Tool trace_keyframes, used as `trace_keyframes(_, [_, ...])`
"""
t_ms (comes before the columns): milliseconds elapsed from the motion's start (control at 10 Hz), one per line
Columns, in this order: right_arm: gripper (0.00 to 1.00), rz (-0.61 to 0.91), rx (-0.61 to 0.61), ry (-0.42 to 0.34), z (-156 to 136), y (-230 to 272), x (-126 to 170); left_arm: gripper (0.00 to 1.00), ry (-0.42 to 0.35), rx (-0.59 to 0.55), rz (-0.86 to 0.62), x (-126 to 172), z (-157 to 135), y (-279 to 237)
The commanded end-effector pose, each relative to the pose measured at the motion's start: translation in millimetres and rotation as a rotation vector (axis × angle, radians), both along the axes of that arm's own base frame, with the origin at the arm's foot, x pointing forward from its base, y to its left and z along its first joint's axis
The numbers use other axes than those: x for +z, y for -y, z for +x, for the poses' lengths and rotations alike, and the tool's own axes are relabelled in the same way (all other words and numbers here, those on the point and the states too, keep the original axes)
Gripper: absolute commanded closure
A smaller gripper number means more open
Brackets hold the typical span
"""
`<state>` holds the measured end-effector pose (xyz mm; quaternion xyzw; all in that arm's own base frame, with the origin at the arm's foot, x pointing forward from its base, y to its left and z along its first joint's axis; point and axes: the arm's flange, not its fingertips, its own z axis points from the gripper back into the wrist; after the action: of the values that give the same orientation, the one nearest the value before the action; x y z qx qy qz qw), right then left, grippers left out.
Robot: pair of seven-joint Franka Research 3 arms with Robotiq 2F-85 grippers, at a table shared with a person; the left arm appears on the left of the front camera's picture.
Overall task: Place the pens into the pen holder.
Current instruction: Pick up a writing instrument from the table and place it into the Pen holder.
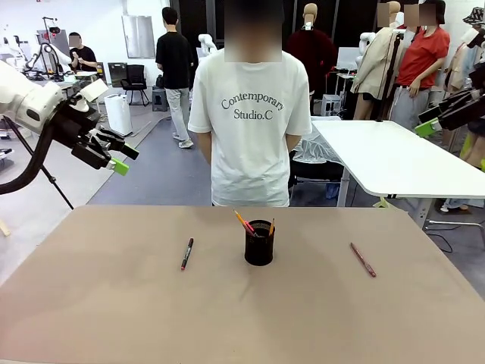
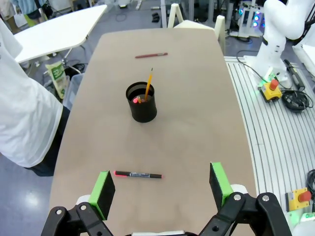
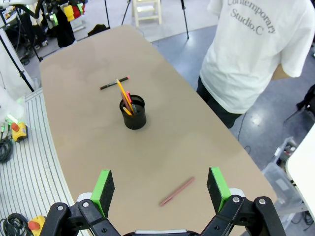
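Note:
The black mesh pen holder (image 1: 258, 244) (image 2: 142, 103) (image 3: 133, 114) stands upright mid-table with an orange-yellow pencil (image 1: 271, 226) (image 2: 148, 84) and a red pen (image 1: 244, 222) leaning in it. A dark pen with a red end (image 1: 186, 254) (image 2: 138, 174) (image 3: 114, 83) lies on the table left of the holder. To the holder's right lies a pinkish-red pen (image 1: 362, 259) (image 2: 151, 55) (image 3: 176, 191). My left gripper (image 1: 121, 156) (image 2: 160, 187) hangs open, high over the table's left side. My right gripper (image 1: 438, 119) (image 3: 160, 189) is open, high at the right.
A person in a white T-shirt (image 1: 251, 129) stands at the table's far edge, hands behind the back. The brown tabletop (image 1: 114, 303) is bare around the pens. A white table (image 1: 394, 155) stands behind at the right.

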<state>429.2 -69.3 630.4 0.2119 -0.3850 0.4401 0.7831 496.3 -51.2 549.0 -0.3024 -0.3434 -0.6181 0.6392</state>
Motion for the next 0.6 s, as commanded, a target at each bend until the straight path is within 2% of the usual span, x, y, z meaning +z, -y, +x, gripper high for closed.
trace_keyframes(0, [0.00, -0.003, -0.043, -0.096, 6, -13, -5, 0.00, -0.006, -0.004, -0.003, 1, -2, -3])
trace_keyframes(300, [0.00, -0.107, -0.150, -0.286, 36, -51, -30, 0.00, -0.006, -0.004, -0.003, 1, -2, -3])
trace_keyframes(500, [0.00, -0.231, -0.273, -0.388, 58, -73, -54, 0.00, -0.006, -0.004, -0.003, 1, -2, -3])
